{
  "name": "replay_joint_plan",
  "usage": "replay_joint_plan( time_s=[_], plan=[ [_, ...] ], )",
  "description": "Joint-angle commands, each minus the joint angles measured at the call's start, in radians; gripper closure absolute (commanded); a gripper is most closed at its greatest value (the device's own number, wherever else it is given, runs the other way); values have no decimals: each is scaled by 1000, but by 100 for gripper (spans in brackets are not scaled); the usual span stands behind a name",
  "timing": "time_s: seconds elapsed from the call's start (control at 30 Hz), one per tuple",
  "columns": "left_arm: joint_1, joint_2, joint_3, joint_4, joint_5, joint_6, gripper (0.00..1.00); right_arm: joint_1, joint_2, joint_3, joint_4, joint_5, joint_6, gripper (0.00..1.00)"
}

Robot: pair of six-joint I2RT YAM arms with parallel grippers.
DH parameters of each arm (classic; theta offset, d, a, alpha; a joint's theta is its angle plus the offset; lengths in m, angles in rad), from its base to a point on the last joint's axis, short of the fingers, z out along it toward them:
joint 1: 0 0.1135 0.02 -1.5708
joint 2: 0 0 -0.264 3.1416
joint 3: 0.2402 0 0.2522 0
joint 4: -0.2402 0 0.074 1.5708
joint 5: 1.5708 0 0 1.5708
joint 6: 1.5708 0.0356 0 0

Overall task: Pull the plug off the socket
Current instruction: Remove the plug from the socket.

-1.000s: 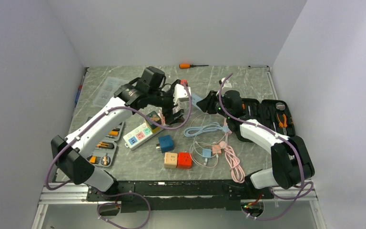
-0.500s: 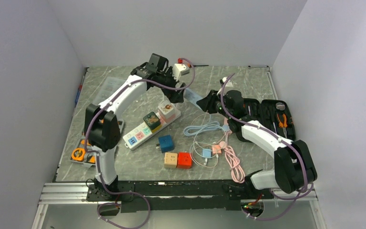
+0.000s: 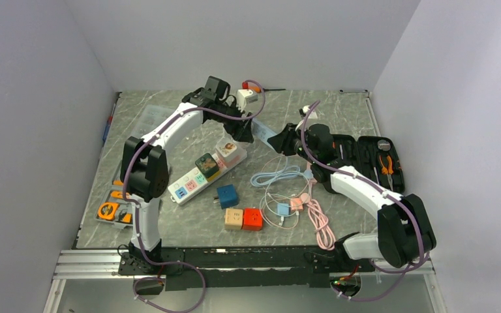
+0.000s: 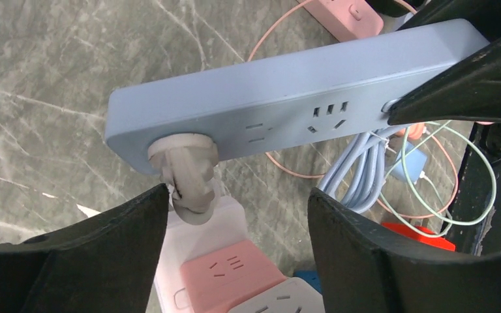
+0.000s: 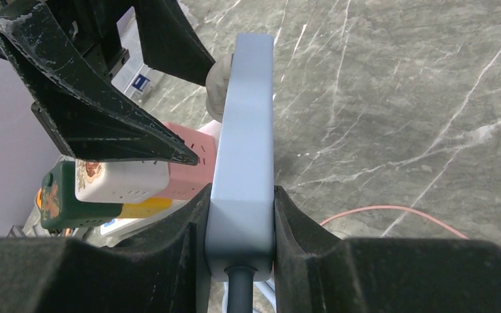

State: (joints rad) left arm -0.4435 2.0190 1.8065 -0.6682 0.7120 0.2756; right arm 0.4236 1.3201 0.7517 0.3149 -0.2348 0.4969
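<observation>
Left wrist view: the face of the blue power strip [image 4: 287, 107] shows socket slots; printing on the adapters below it is too small to read; the white plug [image 4: 186, 171] is seated in the end socket of this strip, at the end away from the right gripper [image 5: 241, 195]; the strip is held off the tabletop [image 3: 169, 222], above its far middle.

State of the claws: the left gripper [image 4: 238, 199] is spread, with one finger [image 4: 85, 254] just beside the plug and the other well apart from it; contact cannot be confirmed; the right gripper is pressed together on the cable end of the strip, one finger on each long side.

Right wrist view: part of the plug shows at the strip's left edge, by the tip of one left gripper finger.

Top view, counts:
- one white power strip [image 3: 189, 184] left of centre, carrying two adapters: green adapter [image 3: 207, 163]; white-and-pink adapter [image 3: 228, 150];
- three cubes toward the near edge: blue cube [image 3: 227, 195]; beige cube [image 3: 233, 218]; red cube [image 3: 253, 218];
- one tangle of cables [image 3: 293, 195], number unclear;
- one open tool case [image 3: 365, 147] at the right edge;
- one screwdriver [image 3: 256, 89] at the far edge.
</observation>
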Motion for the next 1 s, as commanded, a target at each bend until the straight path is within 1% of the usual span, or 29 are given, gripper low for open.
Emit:
replay_joint_plan(
  time_s=[0.0, 0.13, 0.2, 0.3, 0.33, 0.43, 0.47, 0.53, 0.57, 0.6, 0.63, 0.7, 0.77, 0.87, 0.97],
  plan=[
    [-1, 3, 2, 19, 92, 12, 22, 25, -61, 85, 245, -24, 24, 100],
    [0, 7, -24, 46, 89, 23, 25, 36, -61, 94, 241, -21, 23, 100],
    [1, 10, -25, 46, 87, 37, 32, 41, -63, 98, 237, -16, 20, 100],
    [1, 13, -29, 29, 80, 79, 50, 47, -65, 100, 231, -8, 17, 100],
    [1, 12, -33, 23, 72, 94, 53, 47, -66, 100, 232, -7, 19, 100],
    [0, 7, -46, 19, 44, 131, 56, 53, -63, 98, 236, -10, 25, 100],
    [1, 8, -44, 19, 36, 146, 63, 58, -59, 99, 237, -13, 25, 100],
    [1, 11, -25, 3, 29, 170, 81, 71, -50, 100, 230, -12, 23, 100],
    [0, 10, -13, -9, 26, 181, 94, 75, -44, 100, 221, -13, 20, 100],
    [1, 4, -1, -18, 23, 197, 100, 75, -35, 98, 211, -19, 20, 100],
    [-1, -6, 7, -25, 22, 215, 100, 75, -27, 94, 206, -24, 21, 99],
    [-2, -36, 6, -23, 10, 254, 100, 75, -17, 82, 192, -32, 24, 87],
    [-3, -66, -1, -18, -6, 287, 100, 74, -1, 71, 181, -47, 36, 80],
    [-6, -103, -21, -4, -24, 319, 100, 74, 30, 68, 164, -81, 44, 64],
    [-11, -144, -59, 33, -36, 335, 100, 71, 79, 87, 137, -117, 48, 51]
  ],
)
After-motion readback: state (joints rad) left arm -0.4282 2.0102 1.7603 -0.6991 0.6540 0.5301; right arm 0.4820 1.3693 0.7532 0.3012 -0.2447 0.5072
